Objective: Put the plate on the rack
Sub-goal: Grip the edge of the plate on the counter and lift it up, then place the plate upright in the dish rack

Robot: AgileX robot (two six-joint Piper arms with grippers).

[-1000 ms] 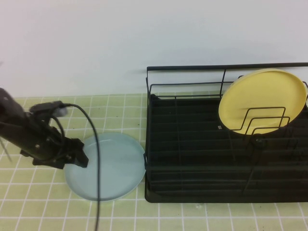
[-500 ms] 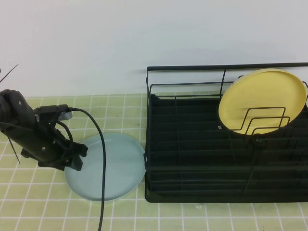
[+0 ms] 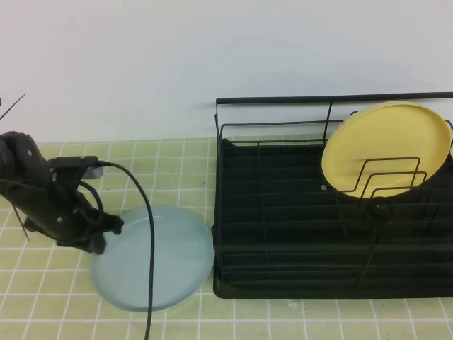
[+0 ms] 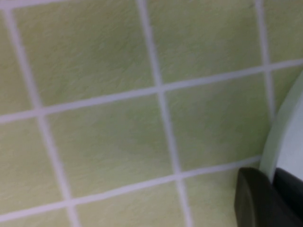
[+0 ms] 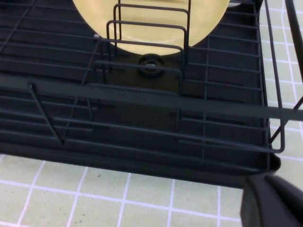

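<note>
The pale blue plate (image 3: pixel 177 255) is round and shallow with a matte surface. It rests on the green-tiled counter (image 3: pixel 42 304), just left of the black rack (image 3: pixel 283 234), with its right rim nearly touching the rack's front corner. The left claw (image 3: pixel 99 237) sits at the plate's left rim and is clamped together on it. In the left wrist view the pale rim passes between the claw's two dark tips.

A second ago this claw stood apart over the same edge, and it has since closed. The arm has drawn back a little toward the left. The plate's outline now reaches slightly nearer the robot's side, and the bright sheen on its rim is gone. The rack and the yellow plate (image 3: pixel 375 142) standing upright in it are unchanged.

The plate's left rim is covered by the claw and arm, and a black cable (image 3: pixel 150 283) crosses its face. Whether the plate is lifted or still flat cannot be told. The rack is cut off at the right edge, and wire dividers (image 3: pixel 389 177) partly screen the yellow plate. The right claw (image 5: pixel 272 198) appears only in its own wrist view, closed and empty, hovering near the rack's front corner.
</note>
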